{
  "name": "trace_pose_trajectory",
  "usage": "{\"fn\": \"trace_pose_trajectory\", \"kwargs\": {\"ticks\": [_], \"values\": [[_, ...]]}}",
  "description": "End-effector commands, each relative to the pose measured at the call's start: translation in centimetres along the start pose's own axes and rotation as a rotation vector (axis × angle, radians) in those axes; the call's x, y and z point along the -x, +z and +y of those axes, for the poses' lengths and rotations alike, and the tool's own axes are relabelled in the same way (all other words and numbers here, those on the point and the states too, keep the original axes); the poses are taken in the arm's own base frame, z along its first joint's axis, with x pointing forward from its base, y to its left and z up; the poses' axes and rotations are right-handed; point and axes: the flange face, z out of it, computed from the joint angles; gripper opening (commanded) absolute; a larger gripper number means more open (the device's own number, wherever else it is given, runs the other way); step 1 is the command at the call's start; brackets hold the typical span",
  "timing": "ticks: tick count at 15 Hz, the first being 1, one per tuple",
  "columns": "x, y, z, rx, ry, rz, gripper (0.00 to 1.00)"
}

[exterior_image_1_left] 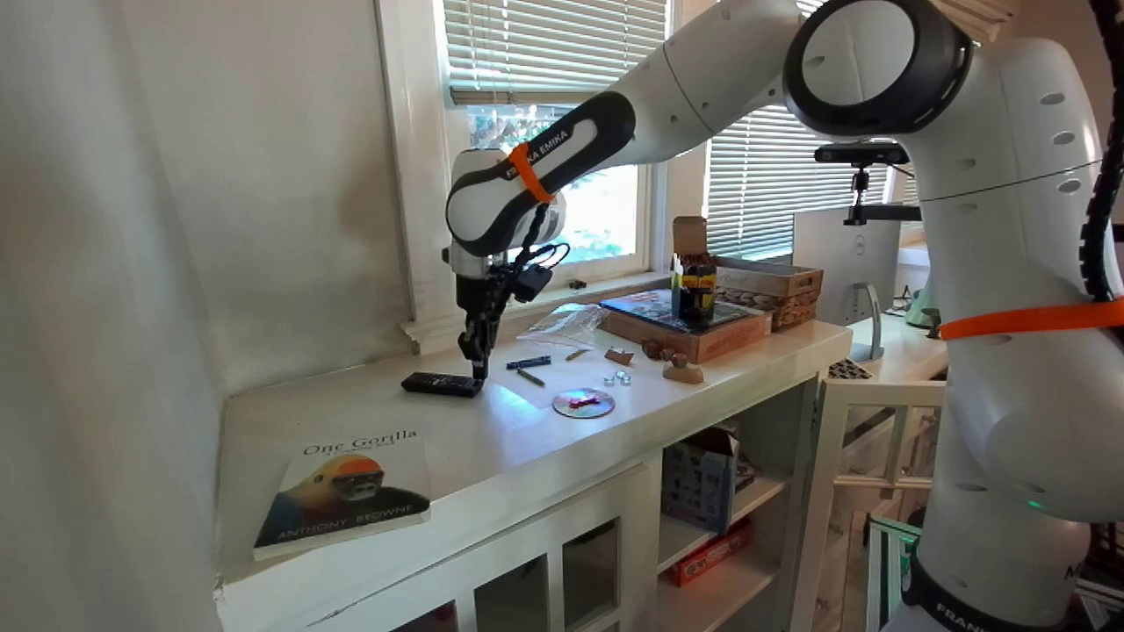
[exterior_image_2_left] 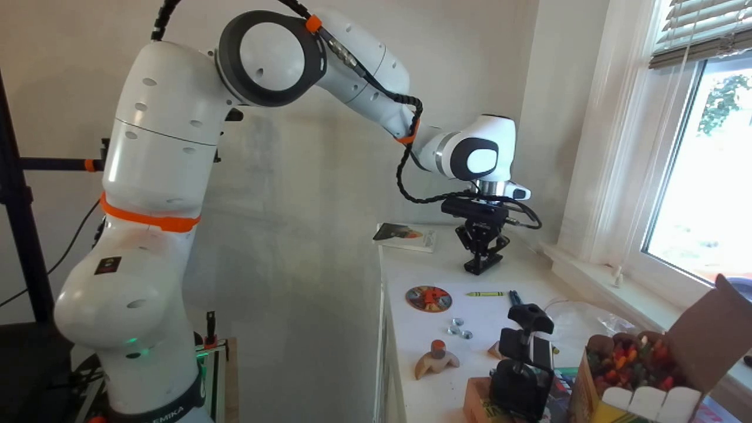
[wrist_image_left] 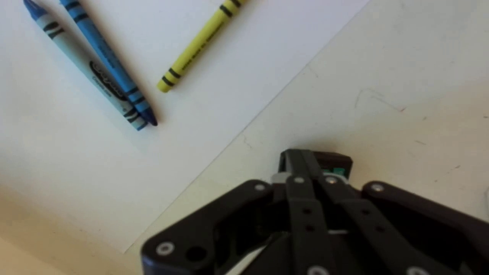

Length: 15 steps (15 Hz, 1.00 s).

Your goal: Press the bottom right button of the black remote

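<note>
The black remote (exterior_image_1_left: 436,384) lies flat on the white counter (exterior_image_1_left: 500,439). Its near end (exterior_image_2_left: 483,265) shows under my gripper in an exterior view. In the wrist view only the end of the remote (wrist_image_left: 333,160) shows, with two green buttons partly in sight. My gripper (exterior_image_1_left: 479,372) points down at the right-hand end of the remote; it also shows in an exterior view (exterior_image_2_left: 480,252). In the wrist view its fingertips (wrist_image_left: 300,153) are together with nothing between them, over the left part of that end. They look to be on or just above it; contact is unclear. Most buttons are hidden.
A book (exterior_image_1_left: 351,496) lies beyond the remote. A disc (exterior_image_1_left: 584,403), a yellow crayon (wrist_image_left: 198,47), blue crayons (wrist_image_left: 109,61) and glass pebbles (exterior_image_2_left: 457,329) lie nearby on white paper. A plastic bag (exterior_image_1_left: 566,325) lies by the window; a crayon box (exterior_image_2_left: 640,376) stands farther along.
</note>
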Motion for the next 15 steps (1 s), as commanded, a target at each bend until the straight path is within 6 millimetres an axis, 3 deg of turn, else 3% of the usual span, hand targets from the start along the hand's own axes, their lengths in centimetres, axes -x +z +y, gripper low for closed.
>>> {"fn": "trace_pose_trajectory", "kwargs": {"ticks": [1,6,7,9,15], "values": [[0.4,-1.8,-1.3,-0.012,0.022,-0.011,0.0],[0.8,-4.5,-1.6,0.038,0.092,-0.008,0.01],[1.1,-5.2,-1.7,0.03,0.093,-0.002,0.26],[1.6,-6.7,-2.0,0.036,0.149,-0.018,0.33],[3.4,-11.0,-3.8,-0.007,0.319,-0.091,0.8]]}}
